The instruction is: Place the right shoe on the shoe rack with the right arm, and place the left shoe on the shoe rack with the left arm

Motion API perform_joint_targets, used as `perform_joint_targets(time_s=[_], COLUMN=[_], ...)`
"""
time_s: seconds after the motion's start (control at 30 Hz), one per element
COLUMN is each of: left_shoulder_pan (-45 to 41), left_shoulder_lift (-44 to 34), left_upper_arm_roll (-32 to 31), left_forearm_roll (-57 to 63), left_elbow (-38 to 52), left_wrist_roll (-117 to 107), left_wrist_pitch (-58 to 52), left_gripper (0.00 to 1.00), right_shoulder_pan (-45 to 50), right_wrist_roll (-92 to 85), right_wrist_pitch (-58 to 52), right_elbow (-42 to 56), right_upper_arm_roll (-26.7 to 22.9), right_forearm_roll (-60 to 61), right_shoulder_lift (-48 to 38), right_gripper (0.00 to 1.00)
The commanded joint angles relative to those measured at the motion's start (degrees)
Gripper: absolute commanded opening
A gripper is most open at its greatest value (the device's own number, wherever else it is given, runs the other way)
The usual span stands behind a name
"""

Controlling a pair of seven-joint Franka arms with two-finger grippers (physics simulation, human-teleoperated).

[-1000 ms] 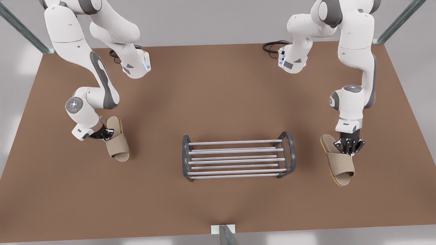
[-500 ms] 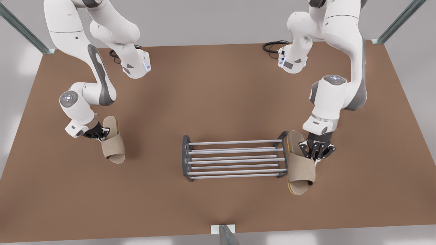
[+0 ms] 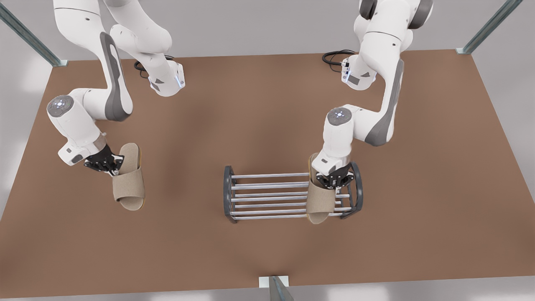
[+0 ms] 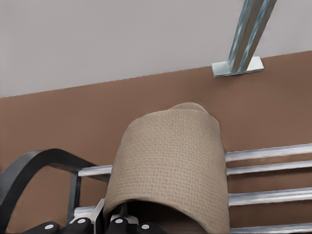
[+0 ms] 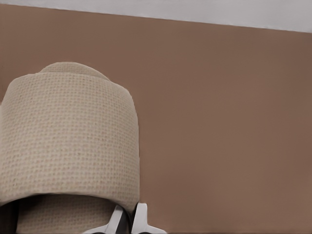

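Holding the left shoe (image 3: 320,200) over the shoe rack (image 3: 271,196) at its end toward the front view's right, the left gripper (image 3: 333,180) is clamped on its side so it can go down flat. The right gripper (image 3: 104,164) pinches the right shoe (image 3: 128,183) above the table (image 3: 250,108), near its edge at the front view's left, well apart from the rack.

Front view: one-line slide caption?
Left gripper holds left shoe over shoe rack; right gripper holds right shoe.

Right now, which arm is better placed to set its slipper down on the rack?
The left arm: its pincer already holds a beige woven slipper over the silver-barred rack. The right pincer holds its twin slipper far off the rack.
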Motion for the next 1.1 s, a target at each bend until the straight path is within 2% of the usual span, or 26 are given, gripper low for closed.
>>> perform_joint_targets(time_s=[0.0, 0.1, 0.13, 0.17, 0.33, 0.53, 0.63, 0.73, 0.8, 0.87, 0.93, 0.97, 1.07], left_shoulder_pan=[-0.8, -2.0, -2.0, -2.0, -2.0, -1.9, -1.5, -1.4, -1.3, -1.3, -1.0, 1.3, 17.0], left_shoulder_lift=[0.0, 0.1, 0.0, -0.2, -4.9, -5.8, -11.9, -17.4, -17.6, -16.6, -12.1, -10.0, -9.6], left_upper_arm_roll=[0.0, 0.1, 0.0, 0.0, 0.0, 0.1, 4.8, 10.4, 13.8, 16.5, 18.6, 18.4, 2.7], left_forearm_roll=[6.8, 8.8, 8.8, 8.8, 8.8, 9.0, 8.4, -1.0, -10.5, -18.8, -23.4, -25.1, -25.5], left_elbow=[-1.6, -3.2, -3.2, -3.1, -2.7, -2.9, -2.4, 1.7, 2.8, 7.3, 15.1, 18.8, 21.8], left_wrist_roll=[-16.2, -16.6, -16.6, -16.7, -16.1, -15.2, -1.1, 17.5, 25.1, 32.0, 36.1, 36.6, 39.7], left_wrist_pitch=[-3.2, -3.2, -3.2, -3.2, -6.9, -7.7, -13.1, -23.5, -26.8, -37.3, -48.2, -53.2, -57.8], left_gripper=[0.23, 0.23, 0.37, 1.00, 1.00, 1.00, 1.00, 1.00, 1.00, 1.00, 1.00, 1.00, 1.00], right_shoulder_pan=[1.1, 1.2, 1.2, 1.6, 1.9, 2.0, 3.3, 5.8, 10.1, 12.6, 14.0, 16.2, 22.4], right_wrist_roll=[1.0, 1.0, 1.0, 0.9, 0.8, 0.8, 1.1, 6.8, 14.4, 17.2, 20.3, 24.2, 33.4], right_wrist_pitch=[-8.4, -9.7, -9.8, -9.9, -12.4, -15.1, -17.1, -20.3, -20.3, -20.3, -19.2, -19.5, -19.7], right_elbow=[0.5, 0.7, 0.7, 0.7, 2.6, 2.9, 3.3, 6.2, 7.9, 8.1, 8.3, 11.4, 18.0], right_upper_arm_roll=[0.1, 0.1, 0.1, 0.1, 0.2, 0.3, 1.8, 4.4, 4.9, 5.8, 7.7, 7.8, 7.6], right_forearm_roll=[1.8, 2.9, 3.4, 4.3, 5.5, 7.3, 11.8, 16.2, 16.5, 16.6, 17.3, 17.4, 17.2], right_shoulder_lift=[-0.4, -1.5, -1.5, -1.5, -1.5, -3.1, -4.7, -5.2, -5.1, -5.0, -3.8, -1.9, 2.1], right_gripper=[0.21, 0.21, 0.21, 0.21, 0.21, 0.21, 0.21, 0.21, 0.21, 0.21, 0.21, 0.21, 0.21])
